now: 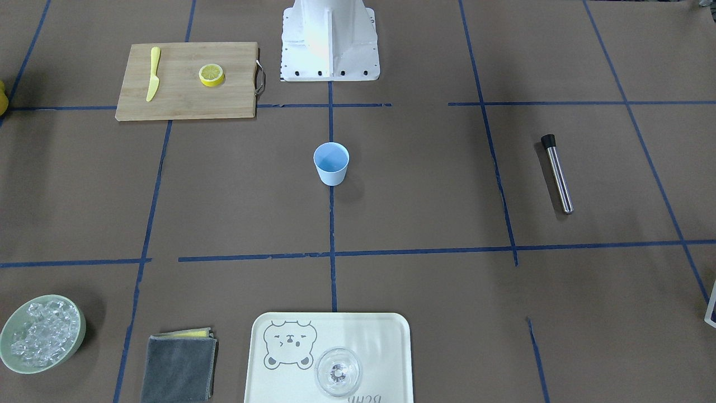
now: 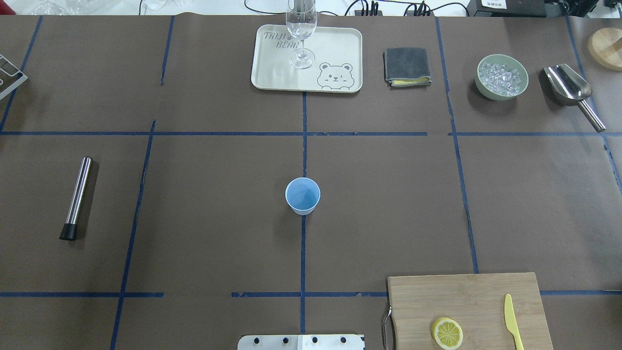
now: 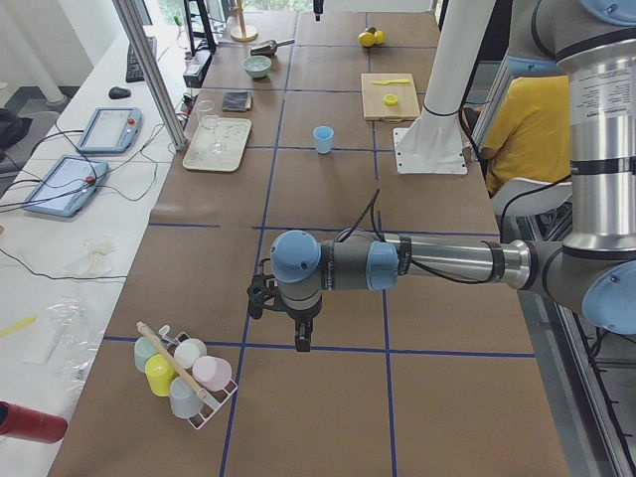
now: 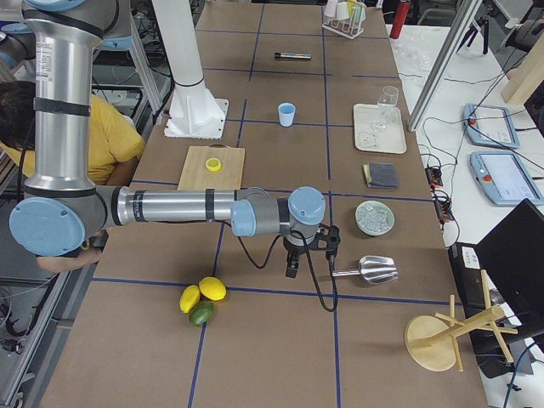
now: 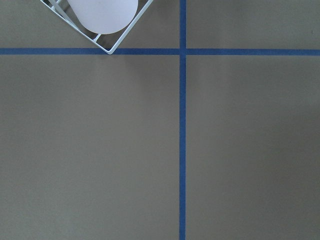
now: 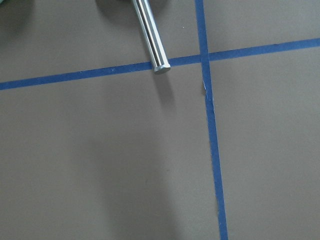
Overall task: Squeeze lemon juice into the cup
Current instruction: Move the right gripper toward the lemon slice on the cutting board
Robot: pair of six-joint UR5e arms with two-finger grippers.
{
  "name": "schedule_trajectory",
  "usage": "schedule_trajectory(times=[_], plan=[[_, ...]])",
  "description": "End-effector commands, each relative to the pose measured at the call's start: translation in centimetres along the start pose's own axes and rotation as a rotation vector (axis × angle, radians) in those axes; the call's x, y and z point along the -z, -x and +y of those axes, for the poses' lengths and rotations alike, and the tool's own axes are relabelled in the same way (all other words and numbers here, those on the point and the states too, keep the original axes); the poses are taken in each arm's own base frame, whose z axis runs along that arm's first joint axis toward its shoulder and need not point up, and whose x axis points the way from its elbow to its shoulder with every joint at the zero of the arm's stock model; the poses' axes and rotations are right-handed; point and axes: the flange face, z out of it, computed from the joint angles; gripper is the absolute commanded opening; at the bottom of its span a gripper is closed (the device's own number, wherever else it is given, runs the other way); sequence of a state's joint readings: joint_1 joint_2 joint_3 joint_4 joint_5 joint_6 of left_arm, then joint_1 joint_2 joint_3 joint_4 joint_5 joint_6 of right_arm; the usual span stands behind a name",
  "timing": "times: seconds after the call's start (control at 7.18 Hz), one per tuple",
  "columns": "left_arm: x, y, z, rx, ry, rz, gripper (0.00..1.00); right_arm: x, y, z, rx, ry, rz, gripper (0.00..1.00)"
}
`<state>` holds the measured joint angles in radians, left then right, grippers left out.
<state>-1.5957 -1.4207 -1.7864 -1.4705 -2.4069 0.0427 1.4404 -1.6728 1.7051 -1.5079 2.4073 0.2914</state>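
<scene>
Room: long bench, with tablets and cables on a side table along the operators' edge. A person in a yellow shirt sits behind the robot base.

Table [image 2: 218, 218]: brown paper, flat and matte, gridded with blue tape. It probably gives decent friction, though the paper may wrinkle under a dragged finger.

Arms: both are stretched out low toward opposite table ends, well apart from the work. The left gripper [image 3: 301, 338] hangs beside a rack of coloured cups; the right gripper [image 4: 291, 268] is near a metal scoop [image 4: 371, 270]. Only the side views show them, and the wrist cameras show no fingers. Both grippers are spread open.

Cutting board [image 2: 466, 301]: near edge, on the robot's right.

Cup [image 2: 302, 195]: upright at table centre on the tape line, looks empty. I judge it light and easy to tip.

Lemon [image 2: 447, 333]: lies flat on the board, cut face up, beside the yellow knife [image 2: 511, 321] but not touching it, and well apart from the cup. I expect it to be light, soft and slick at the rind. I'd pinch across the rim on opposite rind edges, never the pulp, and firmly, since it sits low against the wood.
</scene>
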Motion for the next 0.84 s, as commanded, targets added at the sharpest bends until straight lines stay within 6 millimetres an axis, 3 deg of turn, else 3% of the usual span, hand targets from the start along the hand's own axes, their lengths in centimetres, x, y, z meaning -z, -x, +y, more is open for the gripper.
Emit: schedule_trajectory(times=[0.0, 0.56, 0.7], plan=[[0.3, -0.4, -0.2, -0.025, -0.006, 0.000, 1.00, -0.1, -0.2, 0.5, 0.003, 0.004, -0.003, 1.00], [0.9, -1.3, -0.9, -0.050, -0.022, -0.007, 1.00, -0.2, 0.4, 0.4, 0.046, -0.027, -0.017, 1.00], [0.7, -1.0, -0.9, -0.044, -0.018, -0.003, 1.00, -0.8, 2.1, 0.2, 0.117, -0.050, -0.023, 1.00]])
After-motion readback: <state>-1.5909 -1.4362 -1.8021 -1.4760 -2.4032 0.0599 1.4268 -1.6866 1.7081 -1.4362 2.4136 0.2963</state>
